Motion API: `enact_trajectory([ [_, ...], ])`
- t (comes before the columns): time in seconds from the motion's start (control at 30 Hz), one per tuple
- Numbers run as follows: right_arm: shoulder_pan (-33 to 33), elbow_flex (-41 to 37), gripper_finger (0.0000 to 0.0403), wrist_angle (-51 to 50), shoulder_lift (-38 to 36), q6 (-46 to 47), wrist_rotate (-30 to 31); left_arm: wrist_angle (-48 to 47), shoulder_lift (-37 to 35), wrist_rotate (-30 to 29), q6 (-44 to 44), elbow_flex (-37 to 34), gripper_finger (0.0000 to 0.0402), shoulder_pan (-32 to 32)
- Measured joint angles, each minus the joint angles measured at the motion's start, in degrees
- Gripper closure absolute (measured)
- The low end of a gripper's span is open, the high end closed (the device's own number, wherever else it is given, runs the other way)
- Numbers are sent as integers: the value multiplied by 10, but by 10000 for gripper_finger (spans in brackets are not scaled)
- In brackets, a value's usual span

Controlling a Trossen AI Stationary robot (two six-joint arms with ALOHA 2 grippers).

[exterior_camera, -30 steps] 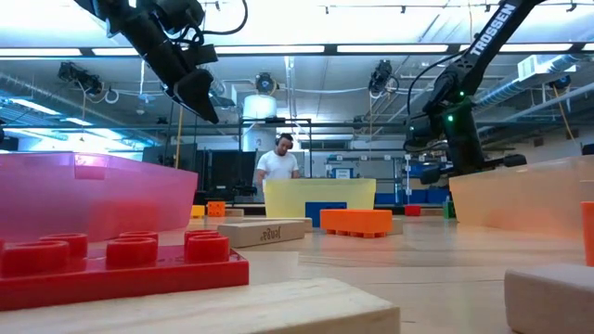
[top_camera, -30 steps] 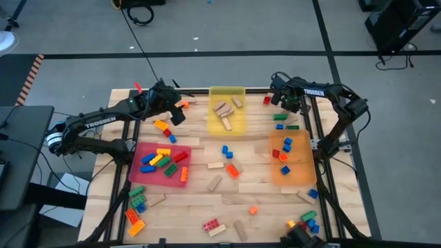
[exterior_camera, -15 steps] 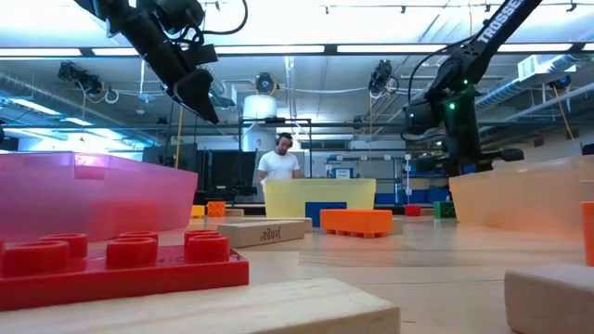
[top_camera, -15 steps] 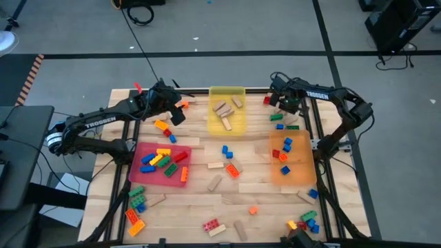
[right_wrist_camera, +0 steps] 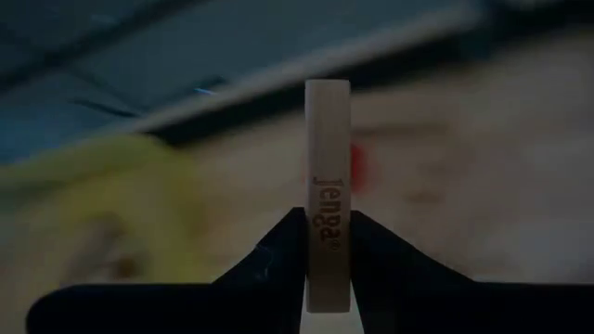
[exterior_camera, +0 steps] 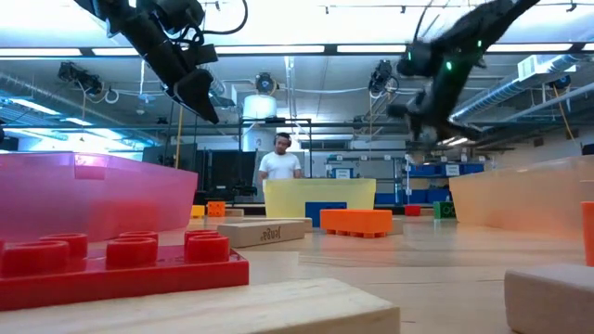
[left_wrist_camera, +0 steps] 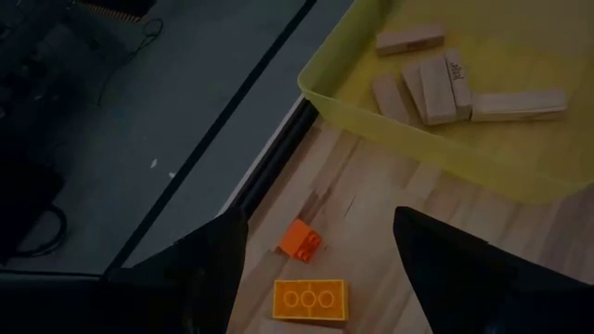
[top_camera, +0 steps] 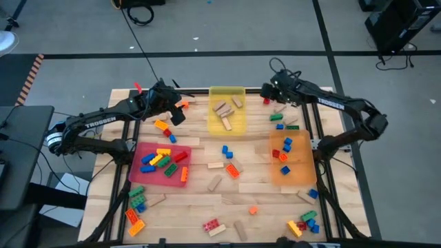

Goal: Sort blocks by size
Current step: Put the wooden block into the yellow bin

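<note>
Right gripper (right_wrist_camera: 327, 243) is clamped on a wooden block (right_wrist_camera: 328, 186), thin edge toward the wrist camera, sticking straight out past the fingertips (right_wrist_camera: 288, 239), which press on both flat faces. Beyond the block it's mostly blur, but the yellow smear off to one side of the fingers looks like the yellow tray, probably, and there's a red speck just to the right of the block, about halfway along. From above, that gripper (top_camera: 278, 87) is up off the table at the far edge, between the yellow tray (top_camera: 227, 92) and the table's far right corner, with bare wood under it and a few small bricks near the orange tray (top_camera: 293, 176) on the near side of the fingers.

Left gripper (left_wrist_camera: 320, 241) hangs with its fingers spread wide and nothing between them. Right in the gap, on the table below, sits a small orange brick (left_wrist_camera: 301, 239), and a flat orange brick (left_wrist_camera: 311, 301) lies closer to the wrist than that. Ahead of the fingertips is the yellow tray's (left_wrist_camera: 408, 148) near rim, wooden blocks (left_wrist_camera: 436, 79) piled inside. To one side the table edge (left_wrist_camera: 278, 153) runs close by the fingers, dark floor beyond it, so not much room that way.

Farther off, the red tray (top_camera: 179, 180) holds a heap of long bricks, and loose bricks are scattered over the near half of the table.
</note>
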Motion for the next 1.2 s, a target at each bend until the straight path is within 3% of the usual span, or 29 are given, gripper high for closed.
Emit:
enact_trajectory([
  [0.27, 86, 137, 326, 68, 18, -91, 18, 16, 0, 0, 0, 0, 122, 0],
  [0.47, 137, 305, 327, 47, 126, -184, 17, 16, 0, 0, 0, 0, 122, 0],
  [0.7, 170, 458, 327, -85, 279, -227, -23, 15, 0, 0, 0, 0, 122, 0],
  [0.9, 188, 505, 327, -191, 379, -228, -62, 13, 0, 0, -2, 0, 122, 0],
  [1.2, 206, 507, 327, -259, 451, -224, -107, 14, 0, 0, -2, 0, 122, 0],
])
